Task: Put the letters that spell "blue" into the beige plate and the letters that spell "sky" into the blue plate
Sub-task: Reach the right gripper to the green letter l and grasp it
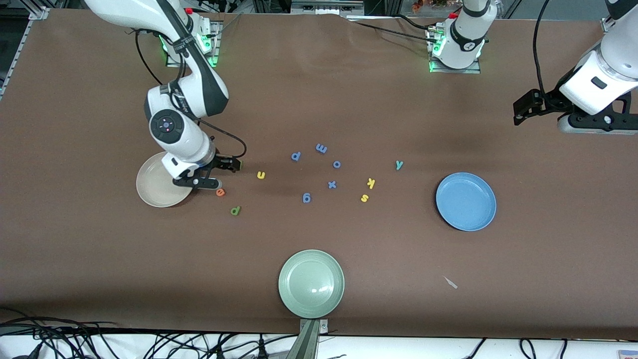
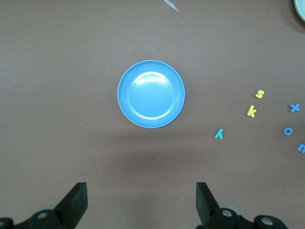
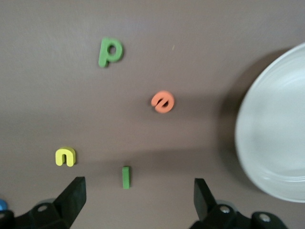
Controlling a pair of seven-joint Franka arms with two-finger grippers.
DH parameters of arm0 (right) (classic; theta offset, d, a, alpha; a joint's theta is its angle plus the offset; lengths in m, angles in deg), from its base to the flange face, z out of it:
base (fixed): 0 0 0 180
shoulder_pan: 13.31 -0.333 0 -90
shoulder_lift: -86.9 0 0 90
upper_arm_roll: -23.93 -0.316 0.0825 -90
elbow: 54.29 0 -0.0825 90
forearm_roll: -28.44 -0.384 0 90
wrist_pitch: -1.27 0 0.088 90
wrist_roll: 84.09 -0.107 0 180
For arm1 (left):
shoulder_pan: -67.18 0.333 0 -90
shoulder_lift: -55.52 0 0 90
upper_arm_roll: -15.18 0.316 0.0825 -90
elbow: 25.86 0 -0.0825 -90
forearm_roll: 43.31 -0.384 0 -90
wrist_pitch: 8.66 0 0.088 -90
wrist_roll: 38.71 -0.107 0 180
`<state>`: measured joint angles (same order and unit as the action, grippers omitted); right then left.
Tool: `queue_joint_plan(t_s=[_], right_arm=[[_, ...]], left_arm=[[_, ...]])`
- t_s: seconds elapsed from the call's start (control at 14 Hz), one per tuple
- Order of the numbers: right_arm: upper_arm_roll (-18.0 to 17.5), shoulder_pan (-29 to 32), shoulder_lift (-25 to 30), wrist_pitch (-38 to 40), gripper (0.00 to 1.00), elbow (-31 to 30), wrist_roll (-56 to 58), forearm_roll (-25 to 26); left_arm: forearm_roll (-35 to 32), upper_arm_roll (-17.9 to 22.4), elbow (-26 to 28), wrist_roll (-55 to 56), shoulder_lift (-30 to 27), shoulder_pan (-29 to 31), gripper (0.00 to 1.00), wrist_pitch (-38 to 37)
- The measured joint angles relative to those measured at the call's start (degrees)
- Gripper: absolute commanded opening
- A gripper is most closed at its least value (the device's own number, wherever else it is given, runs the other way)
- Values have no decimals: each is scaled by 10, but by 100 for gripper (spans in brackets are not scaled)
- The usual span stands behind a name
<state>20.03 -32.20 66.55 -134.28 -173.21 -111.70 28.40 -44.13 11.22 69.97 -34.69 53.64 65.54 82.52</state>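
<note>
Four "blue" letters lie loose by the beige plate point(image 1: 154, 192); your right gripper point(image 3: 136, 200), jaws spread and empty, hangs over the green l point(image 3: 126, 176), its length crosswise to the gap.

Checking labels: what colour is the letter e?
Orange; the letter e shows best in the right wrist view.

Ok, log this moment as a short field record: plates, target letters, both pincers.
beige plate: empty, under the right arm's wrist
blue plate: empty
green plate: empty, nearest the front camera
blue letters: green p, green l, yellow u, orange e, all on the table beside the beige plate
sky letters: yellow s, yellow k, teal y, on the table
right pincer: open, over the green l
left pincer: open, waiting
</note>
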Motion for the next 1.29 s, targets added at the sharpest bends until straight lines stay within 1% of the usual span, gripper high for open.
queue_joint_plan(t_s=[0.21,0.43,0.57,0.71,0.79,1.0,1.07,1.14,1.29], right_arm=[[-12,-3,-2,-55,99,-44,-28,0],[-12,-6,-8,-85,95,-65,-34,0],[-14,-7,-24,-118,95,-72,-35,0],[-19,-7,-41,-137,89,-73,-39,0],[-21,-8,-47,-141,81,-73,-39,0],[-22,-8,-51,-144,48,-73,-39,0],[-22,-8,-51,-144,38,-73,-40,0],[-22,-8,-51,-144,29,-73,-40,0],[-21,-8,-52,-144,8,-73,-40,0]], left_arm=[[0,0,0,0,0,0,100,0],[0,0,0,0,0,0,100,0],[0,0,0,0,0,0,100,0],[0,0,0,0,0,0,100,0],[0,0,0,0,0,0,100,0],[0,0,0,0,0,0,100,0],[0,0,0,0,0,0,100,0],[0,0,0,0,0,0,100,0],[0,0,0,0,0,0,100,0]])
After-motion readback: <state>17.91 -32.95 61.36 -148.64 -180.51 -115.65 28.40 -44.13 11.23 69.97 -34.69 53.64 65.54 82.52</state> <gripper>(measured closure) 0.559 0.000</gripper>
